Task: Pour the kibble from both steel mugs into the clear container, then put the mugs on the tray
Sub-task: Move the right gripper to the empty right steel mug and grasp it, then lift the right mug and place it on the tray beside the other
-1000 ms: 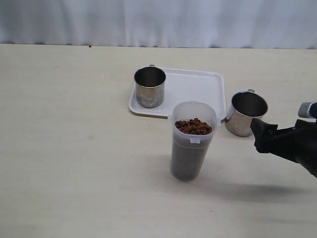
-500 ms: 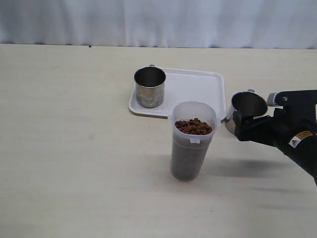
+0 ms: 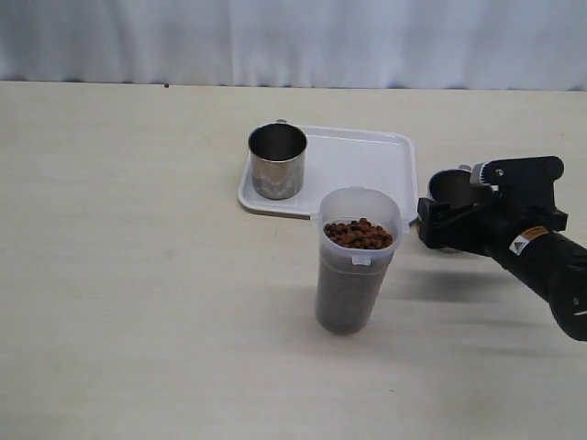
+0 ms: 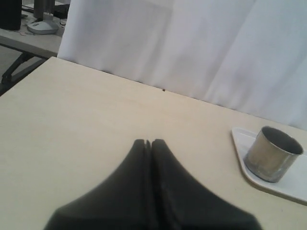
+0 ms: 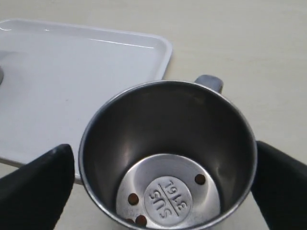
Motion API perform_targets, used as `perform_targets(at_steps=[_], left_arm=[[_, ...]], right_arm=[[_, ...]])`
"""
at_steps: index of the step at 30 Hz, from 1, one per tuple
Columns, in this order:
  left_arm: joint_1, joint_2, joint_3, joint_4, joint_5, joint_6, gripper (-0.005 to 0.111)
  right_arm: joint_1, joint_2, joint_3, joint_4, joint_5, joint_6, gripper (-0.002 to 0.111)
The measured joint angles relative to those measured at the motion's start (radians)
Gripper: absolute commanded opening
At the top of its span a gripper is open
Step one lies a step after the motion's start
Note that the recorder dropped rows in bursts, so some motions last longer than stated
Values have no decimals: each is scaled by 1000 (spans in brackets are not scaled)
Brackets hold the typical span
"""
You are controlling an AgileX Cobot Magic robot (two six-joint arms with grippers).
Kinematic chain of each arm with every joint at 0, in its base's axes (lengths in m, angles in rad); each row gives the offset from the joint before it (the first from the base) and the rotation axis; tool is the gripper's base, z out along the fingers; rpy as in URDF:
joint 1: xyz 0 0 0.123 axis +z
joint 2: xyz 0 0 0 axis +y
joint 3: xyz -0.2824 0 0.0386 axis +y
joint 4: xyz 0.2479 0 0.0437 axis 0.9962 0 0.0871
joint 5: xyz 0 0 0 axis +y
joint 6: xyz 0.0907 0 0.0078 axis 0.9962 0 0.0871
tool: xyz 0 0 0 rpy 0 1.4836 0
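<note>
Tabletop (image 3: 138, 275) pale beige, white curtain (image 3: 275, 37) behind; left fingers (image 4: 136, 191) pressed together, right fingers (image 5: 33, 184) wide astride steel mug (image 5: 168, 129).

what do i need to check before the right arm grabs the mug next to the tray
1. right fingers open, one on each side of the mug: ok
2. mug upright on the table, beside the tray: ok
3. mug emptied: not ok, a few kibble pellets lie on its bottom
4. bare tray space beside the other mug: ok
5. clear container upright and nearly full, close to the route to the tray: clearance cannot tell
6. left fingers shut, away from the mugs: ok
</note>
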Motion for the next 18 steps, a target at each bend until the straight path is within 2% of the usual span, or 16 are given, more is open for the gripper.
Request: perform_targets(at_steps=[3, 4, 7, 11, 12, 18], left_arm=[[0, 0, 0, 0, 2, 47, 0], [0, 0, 0, 0, 2, 63, 0], [0, 0, 0, 6, 2, 109, 0], [0, 0, 0, 22, -7, 140, 0], [0, 0, 0, 22, -9, 143, 0], [0, 0, 0, 24, -9, 149, 0]], right_arm=[[0, 17, -12, 3, -9, 0, 82], [0, 21, -15, 7, -9, 0, 78], [0, 29, -21, 41, -13, 0, 53], [0, 31, -21, 122, -13, -5, 11], [0, 31, -21, 136, -15, -5, 4], [0, 4, -21, 132, -13, -5, 5]])
